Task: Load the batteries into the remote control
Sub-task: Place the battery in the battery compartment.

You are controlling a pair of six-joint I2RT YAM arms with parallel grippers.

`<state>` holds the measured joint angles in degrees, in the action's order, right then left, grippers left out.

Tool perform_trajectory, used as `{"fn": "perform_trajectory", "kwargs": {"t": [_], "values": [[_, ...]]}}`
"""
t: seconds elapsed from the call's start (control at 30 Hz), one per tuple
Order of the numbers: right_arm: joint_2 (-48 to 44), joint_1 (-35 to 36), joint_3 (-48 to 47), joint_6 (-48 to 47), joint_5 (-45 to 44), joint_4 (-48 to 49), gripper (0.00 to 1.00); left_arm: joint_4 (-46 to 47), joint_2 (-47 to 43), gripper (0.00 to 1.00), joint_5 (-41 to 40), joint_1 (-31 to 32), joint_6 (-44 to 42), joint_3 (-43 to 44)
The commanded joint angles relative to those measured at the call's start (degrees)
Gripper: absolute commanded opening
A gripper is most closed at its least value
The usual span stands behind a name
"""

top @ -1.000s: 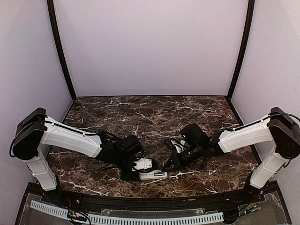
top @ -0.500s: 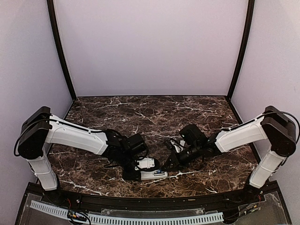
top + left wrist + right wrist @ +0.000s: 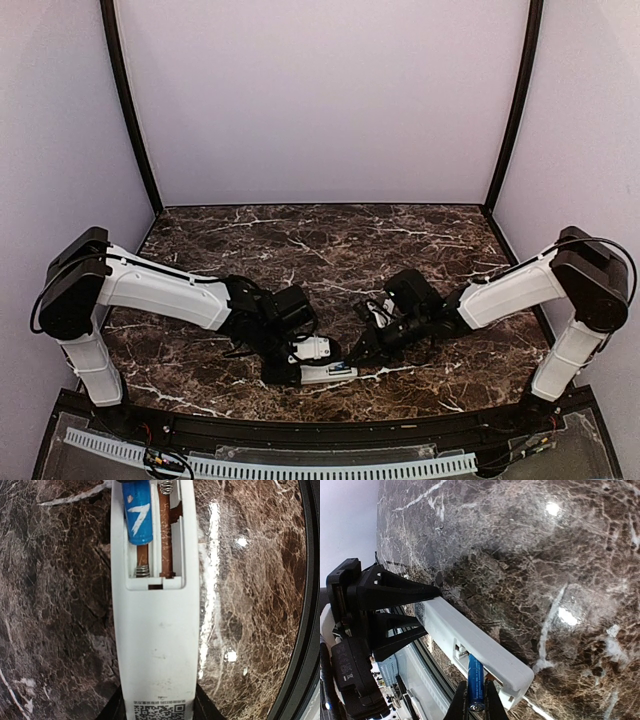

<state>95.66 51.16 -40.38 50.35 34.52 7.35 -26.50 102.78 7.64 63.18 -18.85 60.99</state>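
Observation:
The remote control (image 3: 155, 645) lies back-up near the table's front edge, its battery recess (image 3: 155, 575) open. My left gripper (image 3: 157, 711) is shut on the remote's label end, one black finger (image 3: 111, 709) on each side. A blue battery (image 3: 475, 682) is pinched in my right gripper (image 3: 476, 705), which is shut on its upper end. The battery is tilted, and its lower end sits in the recess's left slot (image 3: 137, 512). The slot beside it holds only its spring and contact strip. From above, both grippers meet at the remote (image 3: 328, 373).
The black front rim of the table (image 3: 306, 630) runs close beside the remote. Beyond it lies a ribbed white strip (image 3: 270, 465). Dark marble tabletop (image 3: 320, 250) stretches behind, enclosed by pale walls.
The left gripper and the remote have barely moved. The right arm has drawn in a little toward the remote. Both grips stay as they were.

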Motion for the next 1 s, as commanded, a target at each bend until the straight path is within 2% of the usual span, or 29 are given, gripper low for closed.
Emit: {"fn": "perform_trajectory", "kwargs": {"t": [0.0, 0.13, 0.47, 0.8, 0.97], "values": [[-1.3, 0.3, 2.2, 2.2, -2.6, 1.6, 0.0, -2.8, 2.5, 0.18, -0.2, 0.4, 1.3, -0.6], [-1.0, 1.6, 2.3, 3.5, -4.1, 2.6, 0.0, -3.0, 2.5, 0.19, -0.3, 0.4, 1.6, -0.4], [3.2, 2.5, 3.3, 7.9, -5.3, 9.1, 0.0, -3.7, 2.8, 0.29, 0.1, 0.4, 2.8, 1.1], [3.5, 3.3, 4.7, 8.4, -6.3, 9.2, 0.0, -3.9, 2.1, 0.54, 2.6, 0.2, 3.7, 3.9], [3.5, 3.4, 5.6, 8.1, -7.2, 9.3, 0.0, -1.8, 0.8, 0.59, 6.6, -0.4, 5.1, 5.6]]}}
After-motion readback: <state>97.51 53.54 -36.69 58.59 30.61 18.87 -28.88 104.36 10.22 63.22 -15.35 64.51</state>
